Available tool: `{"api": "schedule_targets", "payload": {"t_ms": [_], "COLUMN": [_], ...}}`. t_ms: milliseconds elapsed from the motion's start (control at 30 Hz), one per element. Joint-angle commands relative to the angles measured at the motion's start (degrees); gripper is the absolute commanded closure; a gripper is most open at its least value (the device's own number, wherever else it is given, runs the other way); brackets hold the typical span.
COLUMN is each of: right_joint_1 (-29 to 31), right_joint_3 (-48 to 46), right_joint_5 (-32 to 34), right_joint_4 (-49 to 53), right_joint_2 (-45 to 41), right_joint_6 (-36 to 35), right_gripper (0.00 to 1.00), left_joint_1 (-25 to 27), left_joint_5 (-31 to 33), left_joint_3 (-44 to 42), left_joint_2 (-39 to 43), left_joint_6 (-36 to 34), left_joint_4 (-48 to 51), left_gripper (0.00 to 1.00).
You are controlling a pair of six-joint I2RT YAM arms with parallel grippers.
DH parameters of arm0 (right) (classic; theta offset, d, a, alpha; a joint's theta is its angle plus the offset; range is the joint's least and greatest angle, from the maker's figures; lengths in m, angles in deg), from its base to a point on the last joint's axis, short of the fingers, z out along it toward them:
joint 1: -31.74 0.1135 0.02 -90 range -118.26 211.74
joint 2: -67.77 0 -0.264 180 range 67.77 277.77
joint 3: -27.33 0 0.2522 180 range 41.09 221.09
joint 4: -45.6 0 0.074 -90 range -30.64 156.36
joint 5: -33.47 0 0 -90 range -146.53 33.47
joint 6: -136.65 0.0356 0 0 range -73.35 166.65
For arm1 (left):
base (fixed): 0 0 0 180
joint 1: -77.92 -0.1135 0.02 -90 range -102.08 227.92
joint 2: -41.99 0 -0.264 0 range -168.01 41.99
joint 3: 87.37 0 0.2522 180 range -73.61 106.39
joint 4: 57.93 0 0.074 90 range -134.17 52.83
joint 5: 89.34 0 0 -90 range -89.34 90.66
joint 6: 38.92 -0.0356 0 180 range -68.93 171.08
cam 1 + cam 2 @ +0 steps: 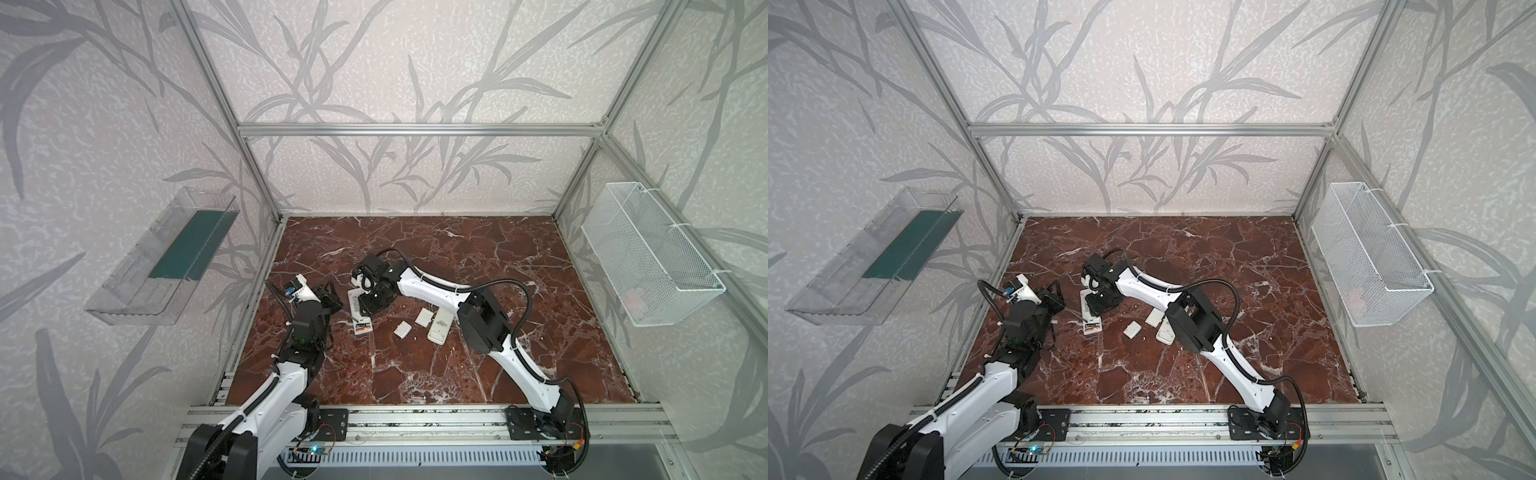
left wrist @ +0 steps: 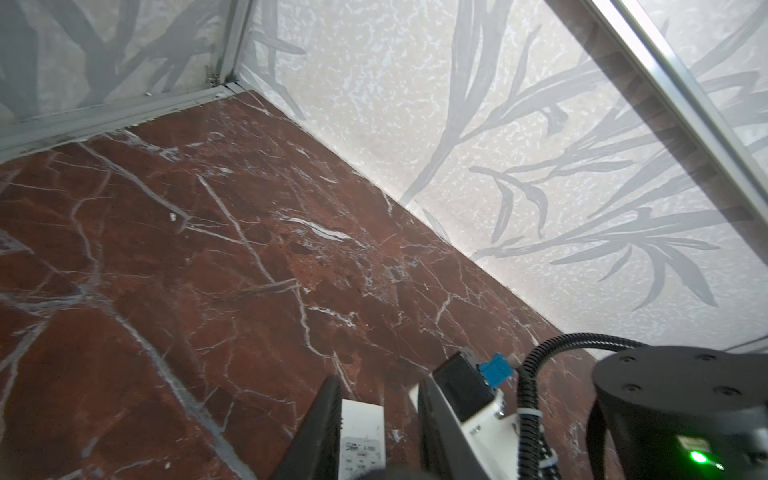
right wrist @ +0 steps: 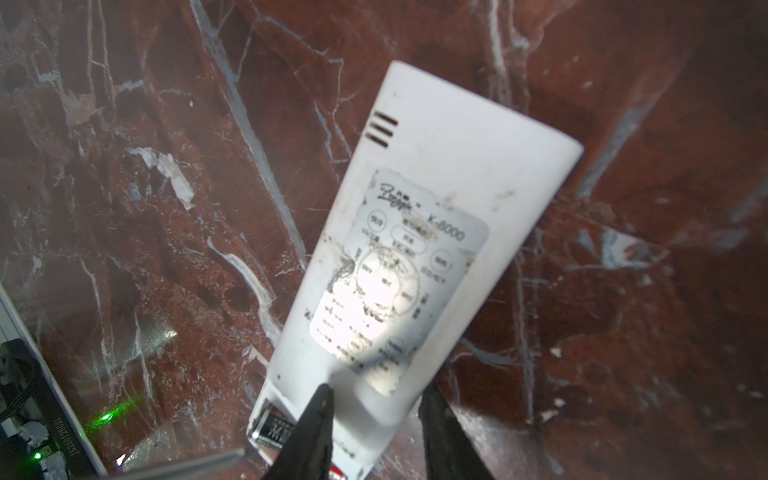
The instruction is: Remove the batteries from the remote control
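Silvery battery (image 3: 272, 428) plainest in right wrist view

Red-brown marble bench (image 2: 174, 291) with white veins fills the left and middle of the frame, meeting a leaf-patterned wall (image 2: 519, 145) toward the upper right. At the lower edge the left hand (image 2: 376, 384) shows two dark fingers (image 2: 320, 424) standing apart. The white remote control (image 2: 361, 432), its label showing, appears in the gap beside the left-of-frame finger. The lower right corner holds the right arm's black joint (image 2: 681, 411) with a green light (image 2: 698, 457), a ribbed cable (image 2: 528, 395) and a blue connector (image 2: 494, 370).
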Motion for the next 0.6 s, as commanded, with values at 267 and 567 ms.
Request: {"api": "schedule_targets", "payload": {"t_ms": [267, 567], "right_joint_1": [2.53, 2.55], "right_joint_3": [-3.48, -2.71], "right_joint_5": [-0.40, -0.53], "right_joint_4": [6.64, 6.84], "right_joint_2": [6.40, 7.10], "right_joint_6": [-1.11, -1.29], "right_gripper": [0.65, 0.65], "left_joint_1": [-1.17, -1.16], "left_joint_5": [-4.01, -7.55], "left_joint_3": [1.47, 0.93], "left_joint_2": [-7.19, -4.85], "left_joint_6": [1.36, 5.59], "left_joint_4": [-3.39, -5.11], "left_gripper": [1.00, 1.00]}}
